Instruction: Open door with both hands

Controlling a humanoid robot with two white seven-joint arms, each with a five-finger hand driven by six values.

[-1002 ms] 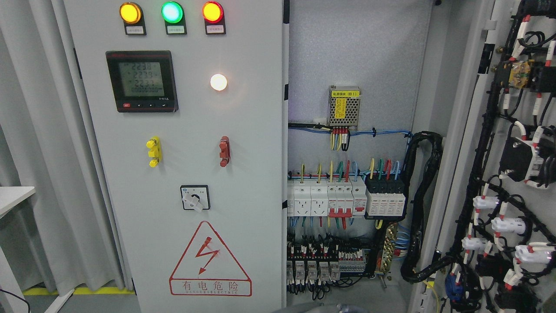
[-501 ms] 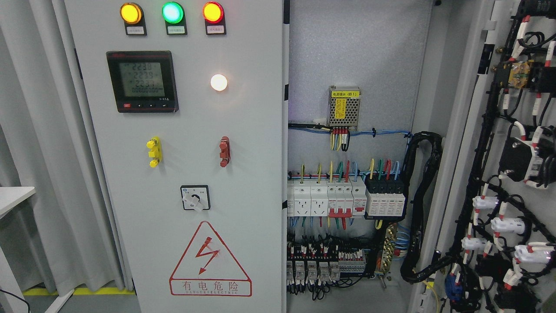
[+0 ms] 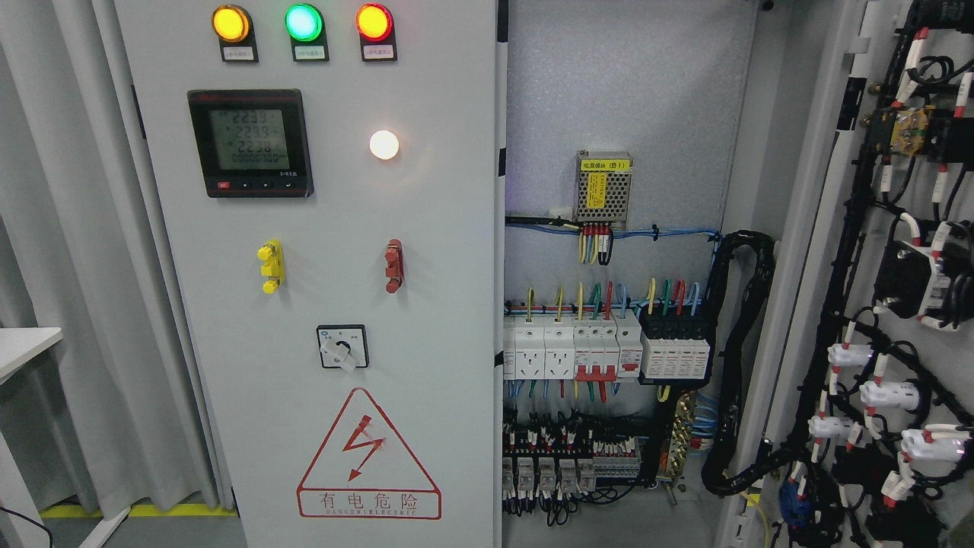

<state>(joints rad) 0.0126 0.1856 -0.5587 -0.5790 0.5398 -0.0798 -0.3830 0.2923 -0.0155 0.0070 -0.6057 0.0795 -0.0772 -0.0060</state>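
Background: grey curtain [image 3: 68,304] hangs at 9 o'clock; a white table edge [image 3: 23,346] juts in front of it low on the left, and a yellow floor line [image 3: 129,508] runs along the curtain's foot at 8 o'clock.
Cabinet: grey electrical cabinet fills the head view from 12 to 6 o'clock.
Left door [image 3: 426,228]: shut, face-on to the camera, left of centre.
Left door fittings: amber lamp [image 3: 229,23], green lamp [image 3: 303,22] and red lamp [image 3: 374,22] lit in a row at 12 o'clock; digital meter [image 3: 250,142] below them; white lamp [image 3: 383,144] lit just right of the meter; yellow latch [image 3: 269,267] and red latch [image 3: 393,266] side by side at mid-height; rotary switch [image 3: 342,346] beneath; red warning triangle [image 3: 368,455] at 6 o'clock.
Right door [image 3: 898,251]: swung open at 3 o'clock, inner face showing, covered with black cable looms and white connectors.
Interior: exposed between the two doors; power supply module [image 3: 604,188] above centre, a row of circuit breakers [image 3: 605,348] below it, a terminal strip [image 3: 567,460] lowest, a thick black cable bundle [image 3: 734,358] looping at 4 o'clock.
Hands: neither robot hand nor arm appears in view; finger state cannot be told.
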